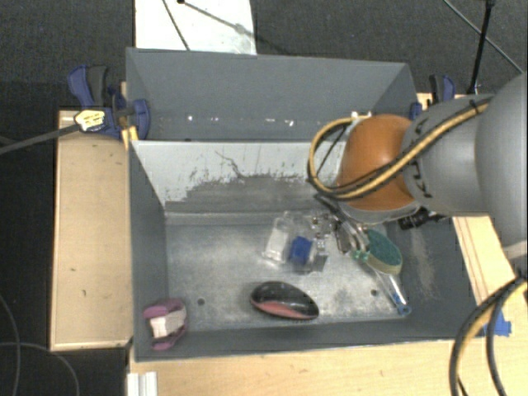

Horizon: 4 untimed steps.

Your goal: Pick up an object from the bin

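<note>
My gripper [334,231] hangs low in the bin's right half, just under the arm's orange cover. Right by its left side lies a clear plastic packet with a blue piece inside [293,247], touching or nearly touching it. To the gripper's right lies a brush with a round green head and a blue handle [384,256], the handle pointing toward the front right corner. In front of the gripper, near the front wall, a black oval thing with a red stripe [285,300] rests on the floor.
A pink and purple thing [165,318] sits in the front left corner. The arm and its looped cables cover the back right part of the bin. The bin's back left floor is bare metal.
</note>
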Each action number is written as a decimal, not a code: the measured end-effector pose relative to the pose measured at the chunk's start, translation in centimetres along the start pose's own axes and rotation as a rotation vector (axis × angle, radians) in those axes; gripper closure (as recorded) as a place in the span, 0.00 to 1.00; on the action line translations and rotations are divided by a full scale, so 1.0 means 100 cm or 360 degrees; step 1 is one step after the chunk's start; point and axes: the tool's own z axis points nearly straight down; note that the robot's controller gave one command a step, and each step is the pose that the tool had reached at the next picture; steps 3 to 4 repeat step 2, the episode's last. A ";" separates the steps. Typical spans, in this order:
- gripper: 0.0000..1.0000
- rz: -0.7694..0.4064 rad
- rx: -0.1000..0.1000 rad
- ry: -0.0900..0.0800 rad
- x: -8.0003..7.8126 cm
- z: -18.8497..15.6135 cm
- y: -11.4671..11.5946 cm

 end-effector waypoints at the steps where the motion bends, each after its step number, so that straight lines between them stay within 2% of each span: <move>1: 1.00 -0.0112 0.0001 0.0006 0.011 -0.102 0.000; 2: 1.00 -0.0120 -0.0001 0.0005 0.023 -0.185 0.012; 4: 1.00 -0.0120 -0.0001 0.0005 0.023 -0.185 0.012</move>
